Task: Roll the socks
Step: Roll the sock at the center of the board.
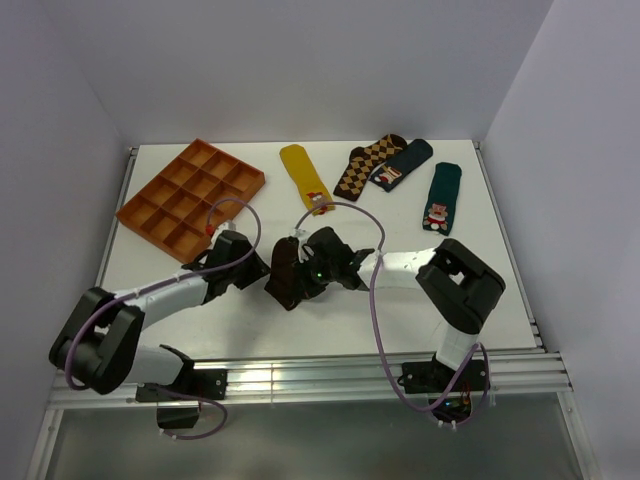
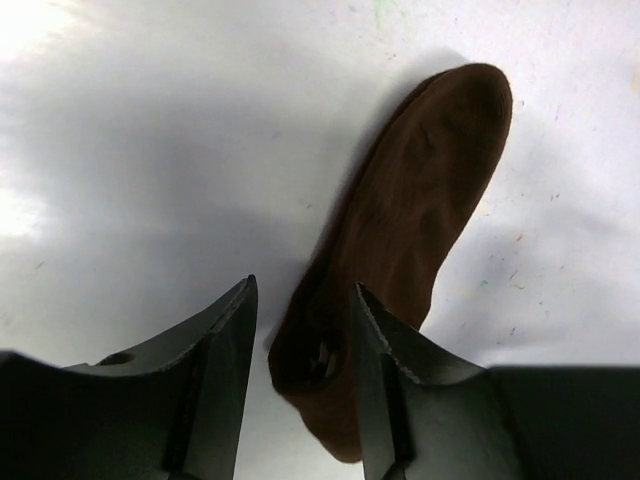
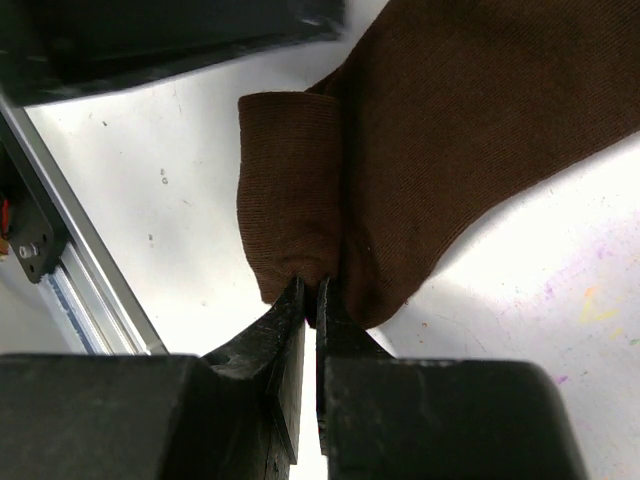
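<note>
The dark brown sock lies near the table's front middle, between my two grippers. In the right wrist view its end is folded over into a thick roll, and my right gripper is shut on the edge of that fold. Seen from above, the right gripper sits over the sock's right side. My left gripper stands open over the sock's near end; its right finger lies over the fabric and its left finger is off it. From above, the left gripper is at the sock's left edge.
An orange compartment tray sits at the back left. Along the back lie a mustard yellow sock, a diamond-patterned sock and two dark teal socks. An aluminium rail runs along the near edge.
</note>
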Robot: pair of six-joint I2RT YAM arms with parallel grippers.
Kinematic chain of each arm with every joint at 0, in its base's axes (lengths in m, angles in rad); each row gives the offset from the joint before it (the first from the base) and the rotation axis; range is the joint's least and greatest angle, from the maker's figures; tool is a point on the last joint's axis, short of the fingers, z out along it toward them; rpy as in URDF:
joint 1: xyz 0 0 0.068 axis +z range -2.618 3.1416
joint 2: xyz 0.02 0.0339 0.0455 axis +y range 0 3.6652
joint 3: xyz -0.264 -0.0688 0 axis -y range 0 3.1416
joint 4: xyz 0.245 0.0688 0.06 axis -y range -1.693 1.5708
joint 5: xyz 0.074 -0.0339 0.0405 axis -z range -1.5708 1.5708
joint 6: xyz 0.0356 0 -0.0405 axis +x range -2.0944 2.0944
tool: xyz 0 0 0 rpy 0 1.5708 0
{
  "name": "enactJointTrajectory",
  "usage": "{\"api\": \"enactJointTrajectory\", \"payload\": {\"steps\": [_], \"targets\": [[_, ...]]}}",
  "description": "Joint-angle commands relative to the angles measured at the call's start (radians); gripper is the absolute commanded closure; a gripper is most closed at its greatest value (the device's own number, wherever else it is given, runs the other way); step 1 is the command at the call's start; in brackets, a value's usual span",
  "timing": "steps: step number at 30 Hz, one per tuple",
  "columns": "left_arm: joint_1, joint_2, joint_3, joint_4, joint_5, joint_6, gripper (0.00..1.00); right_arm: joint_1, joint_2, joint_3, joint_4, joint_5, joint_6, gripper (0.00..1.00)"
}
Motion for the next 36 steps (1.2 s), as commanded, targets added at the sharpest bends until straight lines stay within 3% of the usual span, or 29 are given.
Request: {"api": "enactJointTrajectory", "payload": {"steps": [1, 7, 15, 18, 27, 36], "targets": [[0.004, 0.062, 0.068, 0.056, 0.063, 0.093, 0.55, 0.005, -0.01, 0.039, -0.047, -0.002, -0.047, 0.98], [0.006, 0.164, 0.099, 0.073, 0.094, 0.122, 0.62, 0.011, -0.009, 0.057, -0.068, -0.002, -0.063, 0.98], [0.004, 0.248, 0.123, 0.085, 0.077, 0.175, 0.9, 0.023, -0.048, 0.093, -0.142, -0.011, -0.099, 0.98], [0.004, 0.254, 0.12, 0.093, 0.077, 0.197, 0.94, 0.027, -0.067, 0.114, -0.182, -0.008, -0.118, 0.98], [0.003, 0.251, 0.111, 0.111, 0.039, 0.257, 0.95, 0.031, -0.082, 0.18, -0.294, -0.04, -0.17, 0.98], [0.004, 0.228, 0.073, 0.179, 0.063, 0.297, 0.94, 0.019, 0.037, 0.223, -0.32, -0.103, -0.227, 0.98]]}}
